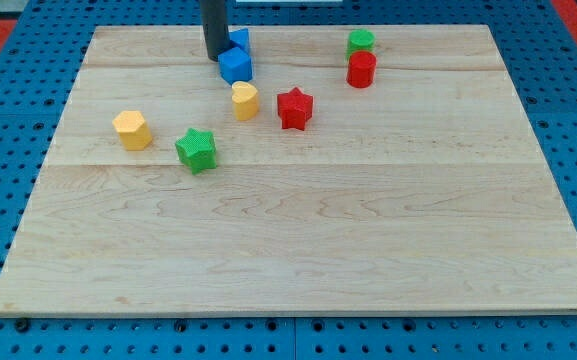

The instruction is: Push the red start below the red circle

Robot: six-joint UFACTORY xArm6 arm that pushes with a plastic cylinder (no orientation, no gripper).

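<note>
Counter [298,250]: a pale wooden board on a blue pegboard surface; its whole near half, toward the view's bottom, carries no blocks.
Green star [196,150]: the block nearest the view's bottom, left of centre.
Yellow hexagon [132,130]: just beyond the green star and to the view's left of it, apart from it.
Red star [294,108]: near the board's middle, slightly toward the view's top; it stands free, touching nothing. It lies to the view's left of and below the red circle, well apart from it.
Yellow block [245,100]: rounded, shape hard to make out; just beside the red star on the view's left, with a small gap between them.
Red circle [361,69]: a short cylinder toward the view's top right of the cluster.
Blue block [235,65]: angular, just above the yellow block in the view; exact shape unclear.
Second blue block [239,41]: behind the first, partly hidden by the rod.
Green block [360,41]: directly beyond the red circle, close to or touching it; I cannot tell which.
My tip [215,56]: at the end of the dark rod, against the left side of the blue blocks, well apart from the red star.
Gripper: none on this arm, so nothing is grasped.
</note>
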